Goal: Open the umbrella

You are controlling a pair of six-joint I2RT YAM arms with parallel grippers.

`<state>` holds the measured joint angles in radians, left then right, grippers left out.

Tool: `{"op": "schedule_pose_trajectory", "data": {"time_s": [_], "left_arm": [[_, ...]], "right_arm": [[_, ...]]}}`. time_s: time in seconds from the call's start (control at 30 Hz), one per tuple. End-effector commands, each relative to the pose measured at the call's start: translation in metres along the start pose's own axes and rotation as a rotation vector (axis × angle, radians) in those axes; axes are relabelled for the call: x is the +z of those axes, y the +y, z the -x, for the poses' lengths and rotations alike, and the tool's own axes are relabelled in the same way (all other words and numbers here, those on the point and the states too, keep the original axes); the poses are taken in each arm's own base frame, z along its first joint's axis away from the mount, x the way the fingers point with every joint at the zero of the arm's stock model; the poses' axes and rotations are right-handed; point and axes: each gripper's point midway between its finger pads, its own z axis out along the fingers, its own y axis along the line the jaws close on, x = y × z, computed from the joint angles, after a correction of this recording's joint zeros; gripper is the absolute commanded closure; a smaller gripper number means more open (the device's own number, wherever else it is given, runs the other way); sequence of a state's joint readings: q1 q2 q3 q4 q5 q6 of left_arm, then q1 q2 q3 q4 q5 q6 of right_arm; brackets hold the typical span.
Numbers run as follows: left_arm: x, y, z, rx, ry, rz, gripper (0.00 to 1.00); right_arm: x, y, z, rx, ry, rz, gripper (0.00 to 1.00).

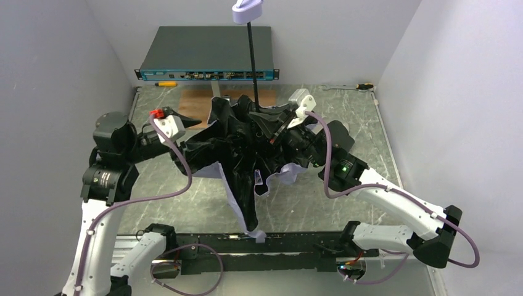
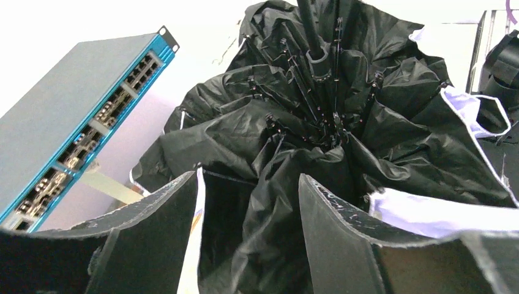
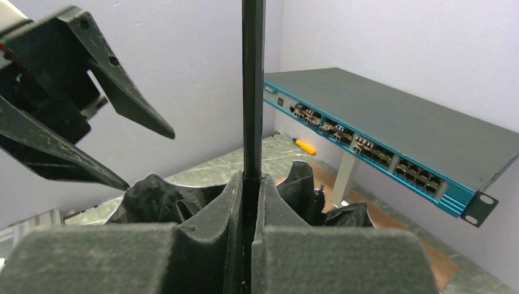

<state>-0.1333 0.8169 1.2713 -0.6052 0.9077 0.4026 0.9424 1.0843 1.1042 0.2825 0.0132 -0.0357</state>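
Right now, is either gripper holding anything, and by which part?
The right gripper is shut on the umbrella, clamping its thin black shaft. The left gripper is open around the canopy fabric, gripping nothing.

left gripper point(image 1: 192, 121) jaws parted, right gripper point(image 1: 271, 126) jaws clamped

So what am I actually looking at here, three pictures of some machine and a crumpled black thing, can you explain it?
These are two robot arms bolted to a table. One picture looks down from above; the other two come from cameras on each wrist. The crumpled thing is a folding umbrella, upside down, its black lining showing and its lilac handle up top. The right end effector is shut on the thin black shaft, holding it upright. The left end effector stands open at the fabric's edge, gripping nothing that I can see. Behind sits a grey and blue network switch, plus a small orange-handled tool.
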Motion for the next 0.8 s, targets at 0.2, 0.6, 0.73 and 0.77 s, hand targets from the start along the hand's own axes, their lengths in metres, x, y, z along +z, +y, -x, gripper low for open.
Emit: {"op": "schedule_pose_trajectory", "data": {"time_s": [0.2, 0.6, 0.73, 0.77], "left_arm": [[0.049, -0.005, 0.052, 0.191, -0.123, -0.085, 0.36], [0.103, -0.049, -0.073, 0.105, 0.137, -0.238, 0.42], [0.076, -0.063, -0.139, 0.133, 0.268, -0.258, 0.35], [0.067, -0.059, -0.153, 0.124, 0.294, -0.238, 0.29]], "right_arm": [[-0.005, 0.008, 0.057, 0.036, -0.228, 0.036, 1.0], [-0.017, 0.025, 0.066, -0.024, -0.341, 0.135, 1.0], [-0.022, 0.019, 0.051, -0.022, -0.278, 0.1, 1.0], [-0.023, 0.017, 0.047, -0.04, -0.268, 0.092, 1.0]]}}
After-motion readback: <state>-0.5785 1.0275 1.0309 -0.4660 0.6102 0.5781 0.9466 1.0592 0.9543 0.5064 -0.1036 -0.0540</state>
